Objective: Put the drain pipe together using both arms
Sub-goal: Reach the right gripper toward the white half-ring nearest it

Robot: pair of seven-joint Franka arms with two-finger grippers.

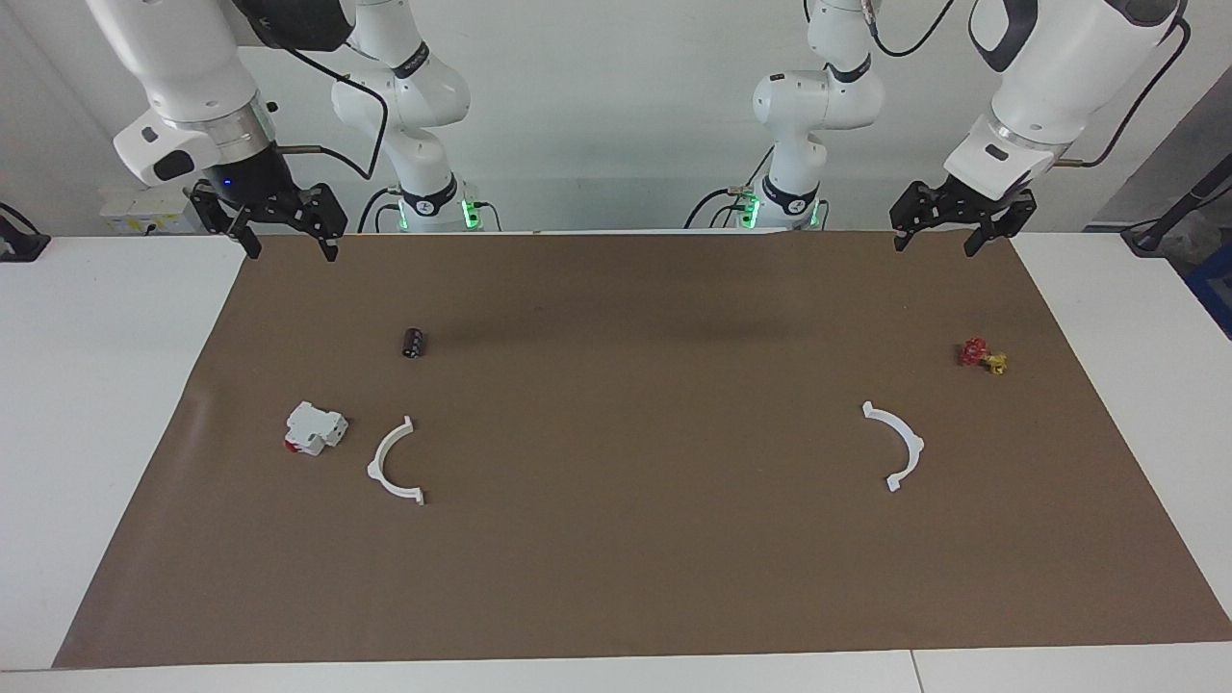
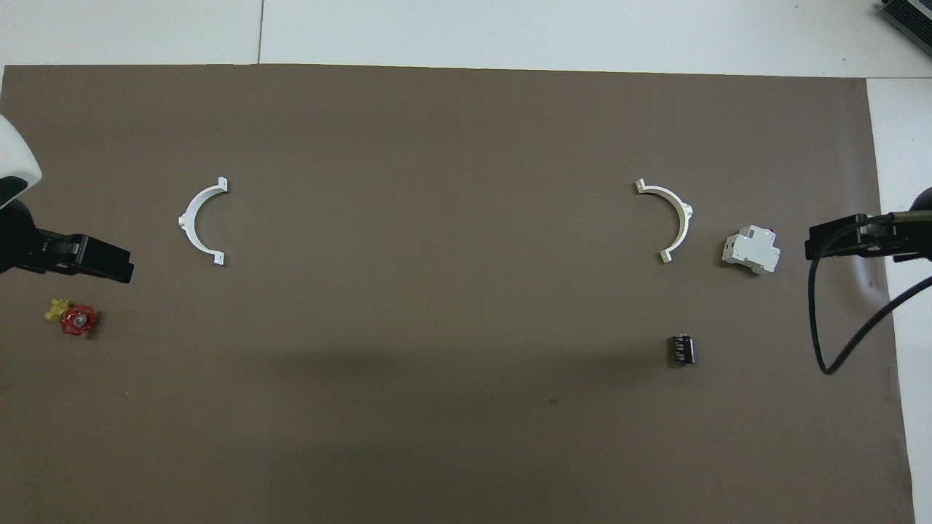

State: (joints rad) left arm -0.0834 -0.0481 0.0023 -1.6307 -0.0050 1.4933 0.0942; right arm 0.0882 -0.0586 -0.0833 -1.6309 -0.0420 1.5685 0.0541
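The drain pipe lies as two separate white half-rings on the brown mat [image 1: 616,577]. One half-ring [image 1: 375,469] is toward the right arm's end; it also shows in the overhead view [image 2: 684,215]. The other half-ring [image 1: 914,445] is toward the left arm's end and shows in the overhead view [image 2: 186,220]. Their open sides face each other, far apart. My right gripper [image 1: 291,250] hangs open and empty over the mat's edge at its own end. My left gripper [image 1: 934,245] hangs open and empty over the mat's edge at its own end.
A white box with a red part [image 1: 315,428] sits beside the right-end half-ring. A small dark cylinder [image 1: 413,342] lies nearer to the robots than that half-ring. A red-and-yellow piece [image 1: 982,355] lies nearer to the robots than the left-end half-ring.
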